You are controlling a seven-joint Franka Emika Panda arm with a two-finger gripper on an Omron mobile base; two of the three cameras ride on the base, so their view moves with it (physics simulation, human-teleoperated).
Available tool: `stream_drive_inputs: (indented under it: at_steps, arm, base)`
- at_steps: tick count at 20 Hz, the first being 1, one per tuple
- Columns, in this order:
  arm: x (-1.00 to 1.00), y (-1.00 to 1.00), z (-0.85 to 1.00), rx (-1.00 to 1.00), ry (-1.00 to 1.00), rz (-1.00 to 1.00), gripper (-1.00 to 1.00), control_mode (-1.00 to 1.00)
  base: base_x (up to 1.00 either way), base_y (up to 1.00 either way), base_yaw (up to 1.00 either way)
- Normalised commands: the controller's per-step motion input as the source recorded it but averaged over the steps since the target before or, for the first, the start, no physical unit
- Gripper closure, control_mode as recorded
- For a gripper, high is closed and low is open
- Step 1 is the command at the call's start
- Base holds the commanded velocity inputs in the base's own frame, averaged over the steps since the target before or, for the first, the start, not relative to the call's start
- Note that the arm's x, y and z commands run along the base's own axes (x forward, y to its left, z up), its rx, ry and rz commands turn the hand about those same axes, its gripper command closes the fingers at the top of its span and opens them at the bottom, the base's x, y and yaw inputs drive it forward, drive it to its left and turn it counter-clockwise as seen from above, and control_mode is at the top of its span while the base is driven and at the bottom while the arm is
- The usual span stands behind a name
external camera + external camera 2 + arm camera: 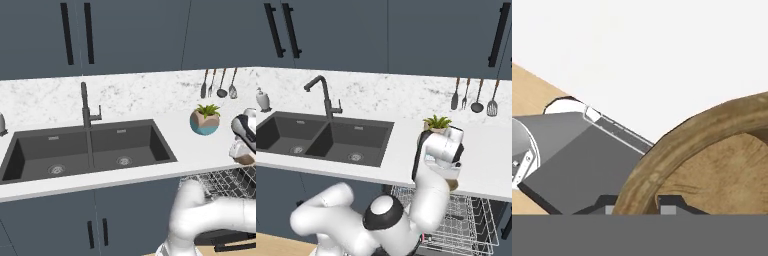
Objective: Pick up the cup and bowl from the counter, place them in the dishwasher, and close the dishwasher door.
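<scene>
Item 1, bowl [712, 165]: wooden, thick-rimmed, hollow and holding nothing that I can see. It sits right at my gripper [643, 204], the rim running between the two dark tips, one outside the wall and one inside. I read that as a pinch on the rim, fingers closed down to the wall's thickness, though actual contact is hard to confirm. From the right base camera the bowl [452, 184] shows as a brown sliver under the hand, near the counter [486, 150] front edge, above the rack; I cannot tell whether it rests on the counter or is lifted off it.

Item 2, rack [466, 220]: silver wire, pulled out below the counter edge at right. The part I can see holds something small, pink and dark, beside the arm. I judge the rim grip suits lowering the bowl straight into it.

Item 3, door [572, 160]: flat dark panel, lying open, seen past the bowl from the hand camera. Closing is not yet due.

Item 4, sink [85, 150]: dark double basin, left, both basins bare, tap [86, 106] behind.

Item 5, plant [205, 120]: small potted one, far right of the sink, beside the hand. Utensils [219, 84] hang on the backsplash.

Item 6, cup: I cannot place it.
</scene>
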Motion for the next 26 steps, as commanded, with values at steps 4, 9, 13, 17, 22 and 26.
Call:
stream_drive_inputs:
  at_steps: [4, 9, 13, 17, 22, 26]
  arm:
    - [-1.00, 0.60, -0.35, 0.01, -0.05, 0.00, 1.00, -1.00]
    - [-1.00, -0.11, -0.07, 0.00, -0.12, 0.09, 1.00, -1.00]
    - [-1.00, -0.54, 0.00, 0.00, -0.01, 0.22, 1.00, -1.00]
    - [-0.89, -0.41, 0.00, 0.04, 0.03, 0.25, 1.00, -1.00]
    - [-0.42, -0.28, -0.10, 0.13, 0.00, 0.31, 1.00, -1.00]
    - [-0.04, -0.05, -0.02, 0.16, -0.07, 0.30, 1.00, -1.00]
  base:
    - [0.00, 0.00, 0.00]
    - [0.00, 0.00, 0.00]
    - [0.00, 0.00, 0.00]
    - [0.00, 0.00, 0.00]
    - [0.00, 0.00, 0.00]
    - [0.00, 0.00, 0.00]
